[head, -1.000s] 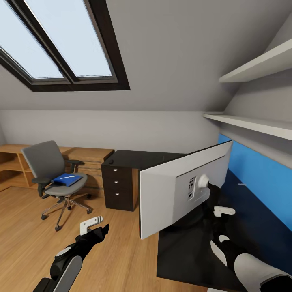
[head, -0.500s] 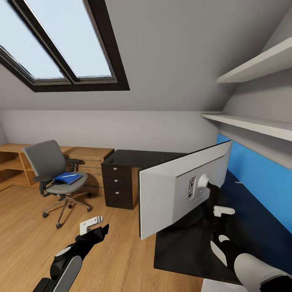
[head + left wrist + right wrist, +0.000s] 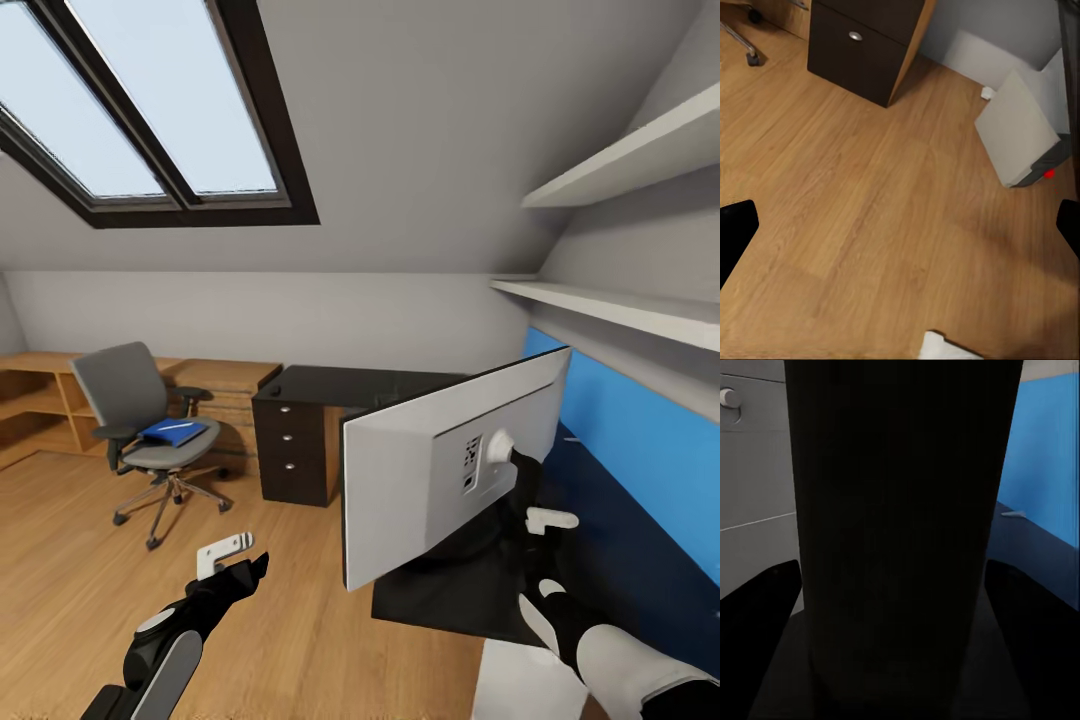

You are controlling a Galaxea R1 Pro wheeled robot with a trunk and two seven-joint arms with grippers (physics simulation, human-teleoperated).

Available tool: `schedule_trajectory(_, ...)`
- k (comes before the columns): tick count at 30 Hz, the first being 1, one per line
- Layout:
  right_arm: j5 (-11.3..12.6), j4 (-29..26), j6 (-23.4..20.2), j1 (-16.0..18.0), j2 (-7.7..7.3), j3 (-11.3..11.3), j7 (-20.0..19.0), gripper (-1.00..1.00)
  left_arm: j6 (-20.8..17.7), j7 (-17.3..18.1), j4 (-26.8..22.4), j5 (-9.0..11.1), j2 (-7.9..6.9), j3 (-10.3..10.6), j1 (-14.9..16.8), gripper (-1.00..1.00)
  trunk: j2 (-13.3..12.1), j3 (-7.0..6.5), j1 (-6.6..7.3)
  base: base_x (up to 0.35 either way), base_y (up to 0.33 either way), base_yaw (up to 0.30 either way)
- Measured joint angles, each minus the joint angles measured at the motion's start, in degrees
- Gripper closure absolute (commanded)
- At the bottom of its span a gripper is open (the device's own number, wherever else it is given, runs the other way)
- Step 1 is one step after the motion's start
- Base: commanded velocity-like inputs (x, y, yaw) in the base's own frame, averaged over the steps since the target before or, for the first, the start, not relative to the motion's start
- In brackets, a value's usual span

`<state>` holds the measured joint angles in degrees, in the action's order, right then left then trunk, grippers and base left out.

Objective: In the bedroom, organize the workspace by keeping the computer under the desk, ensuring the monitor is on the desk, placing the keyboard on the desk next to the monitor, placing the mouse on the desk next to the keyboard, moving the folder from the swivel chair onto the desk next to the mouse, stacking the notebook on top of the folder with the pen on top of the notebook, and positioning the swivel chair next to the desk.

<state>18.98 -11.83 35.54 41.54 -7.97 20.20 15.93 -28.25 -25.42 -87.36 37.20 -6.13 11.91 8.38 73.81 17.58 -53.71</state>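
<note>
While the right gripper (image 3: 535, 500) sits behind the large wide flat monitor (image 3: 450, 460), its two dark fingers (image 3: 765, 607) flank the monitor's broad black stand (image 3: 900, 532), which fills the gap between them in the right wrist view; the fingers lie against the stand's sides, i.e. closed on it. In the head view the monitor shows its pale grey back w/ a round white mount, tilted, above the near end of the long black L-shaped desk (image 3: 340, 385); whether its base touches the desktop cannot be told. The desk runs along the bright blue wall panel (image 3: 640, 440); its far end carries three drawers w/ round silver knobs (image 3: 290, 438). A small flat whitish object lies on the desktop near the blue panel, past the monitor's right edge.

Left gripper (image 3: 235, 560): hangs over bare light wood floor (image 3: 60, 560), well apart from the desk, fingers spread wide, nothing between them; in the left wrist view its dark fingertips (image 3: 736, 225) sit at opposite picture edges. Same view: boxy light grey-white computer tower (image 3: 1020, 131) on the floor, tilted, just beside the dark drawer unit (image 3: 862, 49), w/ a small red light at its lower corner.

Grey padded swivel chair w/ black armrests and chrome wheeled base (image 3: 130, 400): stands on the floor in front of a light wooden cabinet (image 3: 225, 385), near the desk's drawer end but apart from it. Bright blue flat folder (image 3: 172, 432) lies on the chair seat.
</note>
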Motion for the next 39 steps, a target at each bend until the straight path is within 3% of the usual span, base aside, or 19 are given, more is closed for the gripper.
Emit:
schedule_trajectory(12, -1.07, -0.24, -0.45, 0.01, 0.06, -0.6, -0.17, 1.0, 0.01, 0.0, 0.01, -0.08, -0.04, 0.0, 0.0, -1.0, 0.01, 0.0, 0.03, -0.139, -0.272, 0.0)
schedule_trajectory(19, -1.06, -0.15, -0.36, 0.0, 0.01, -0.69, -0.17, 1.0, -0.01, 0.0, 0.0, -0.01, -0.13, -0.2, 0.0, -1.0, 0.01, -0.01, 0.04, -0.002, -0.064, 0.0)
schedule_trajectory(39, -1.41, -0.25, -0.56, 0.01, -0.03, -0.86, -0.22, 1.0, 0.0, 0.0, 0.09, -0.09, -0.14, -0.3, 0.0, -1.0, 0.02, 0.0, 0.06, 0.11, -0.071, 0.0)
